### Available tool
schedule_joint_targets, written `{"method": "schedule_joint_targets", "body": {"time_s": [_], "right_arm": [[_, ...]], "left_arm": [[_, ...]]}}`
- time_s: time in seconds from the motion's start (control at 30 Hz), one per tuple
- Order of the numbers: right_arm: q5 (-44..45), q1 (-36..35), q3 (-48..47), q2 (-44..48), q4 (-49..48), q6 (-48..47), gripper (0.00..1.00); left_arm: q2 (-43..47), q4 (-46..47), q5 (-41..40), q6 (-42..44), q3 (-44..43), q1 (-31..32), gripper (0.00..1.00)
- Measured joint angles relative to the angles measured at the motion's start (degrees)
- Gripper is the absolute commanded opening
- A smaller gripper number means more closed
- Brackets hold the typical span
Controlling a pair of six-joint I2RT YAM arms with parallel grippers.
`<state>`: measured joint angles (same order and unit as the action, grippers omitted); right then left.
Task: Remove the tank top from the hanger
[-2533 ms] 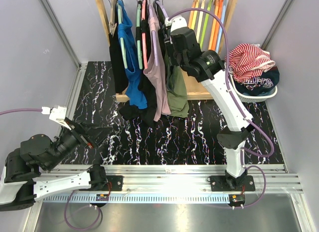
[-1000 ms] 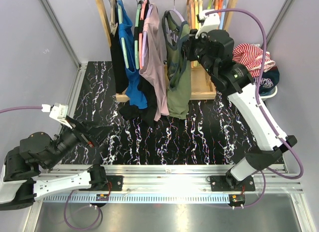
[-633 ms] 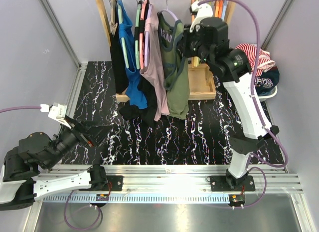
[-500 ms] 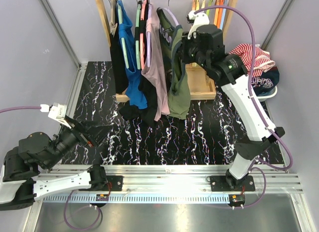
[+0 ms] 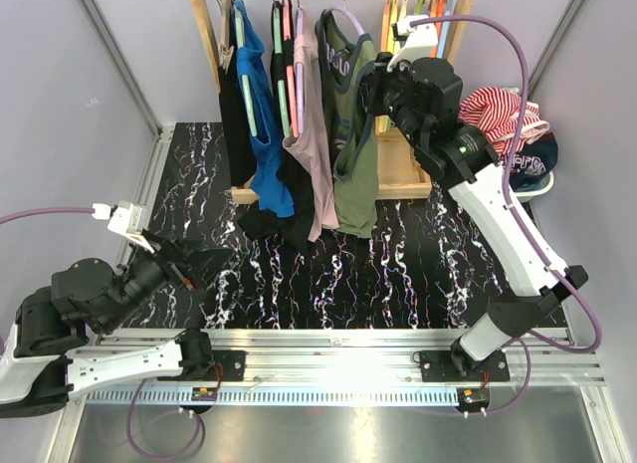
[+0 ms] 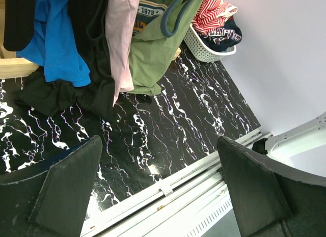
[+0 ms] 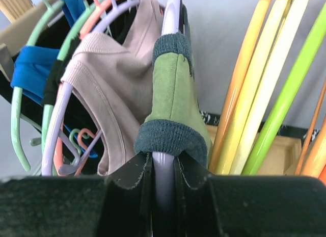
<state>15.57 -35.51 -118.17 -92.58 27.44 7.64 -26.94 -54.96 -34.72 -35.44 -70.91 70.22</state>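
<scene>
One relation decisive: olive-green tank top with dark ribbed trim (image 7: 175, 89) draped directly ahead of the right fingers (image 7: 127, 183), strap looped over the pale lilac plastic hanger (image 7: 171, 10) clamped between them. Hanger arm's long axis straight up and away from those fingers. Left fingers (image 6: 66, 196) spread wide, well apart from the garment, high over the black marbled worktop (image 6: 168, 114): the farther arm.

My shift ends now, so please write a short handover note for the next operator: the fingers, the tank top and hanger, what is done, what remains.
Right gripper: fingers shut on the lavender hanger, just under the strap.
Left gripper: open, empty, high over the table.
Green tank top: on that hanger, hanging at the rack.
Done: hanger gripped. Left: pull the top off it.
</scene>
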Motion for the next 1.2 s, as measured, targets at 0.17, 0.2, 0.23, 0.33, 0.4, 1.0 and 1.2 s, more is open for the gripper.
{"method": "schedule_joint_targets", "body": {"time_s": [0.17,0.2,0.23,0.33,0.4,1.0,1.2], "right_arm": [[1.0,0.0,6.7,3.9,-7.5,-1.0,0.0],[1.2,0.0,7.8,4.6,-8.9,-1.3,0.0],[1.4,0.0,8.9,5.4,-10.3,-1.5,0.0],[1.3,0.0,10.9,7.7,-11.6,-1.8,0.0],[1.2,0.0,11.1,8.4,-11.0,-1.8,0.0],[-12.9,0.0,17.4,39.8,23.5,1.9,0.0],[-22.1,0.0,6.2,45.0,42.6,5.9,0.0]], "left_arm": [[-0.2,0.6,-0.1,0.1,0.0,0.0,0.99],[-0.3,0.6,-0.1,0.1,-0.1,0.0,0.99],[-0.5,0.6,-0.1,0.2,-0.2,0.0,0.99],[-1.1,0.7,-0.2,0.5,-0.5,0.0,0.99],[-1.7,0.7,-0.2,0.7,-0.7,0.0,0.99],[-14.3,6.0,1.0,6.5,-8.7,0.0,0.99],[-25.9,10.1,4.3,10.2,-15.8,0.0,0.99]]}}
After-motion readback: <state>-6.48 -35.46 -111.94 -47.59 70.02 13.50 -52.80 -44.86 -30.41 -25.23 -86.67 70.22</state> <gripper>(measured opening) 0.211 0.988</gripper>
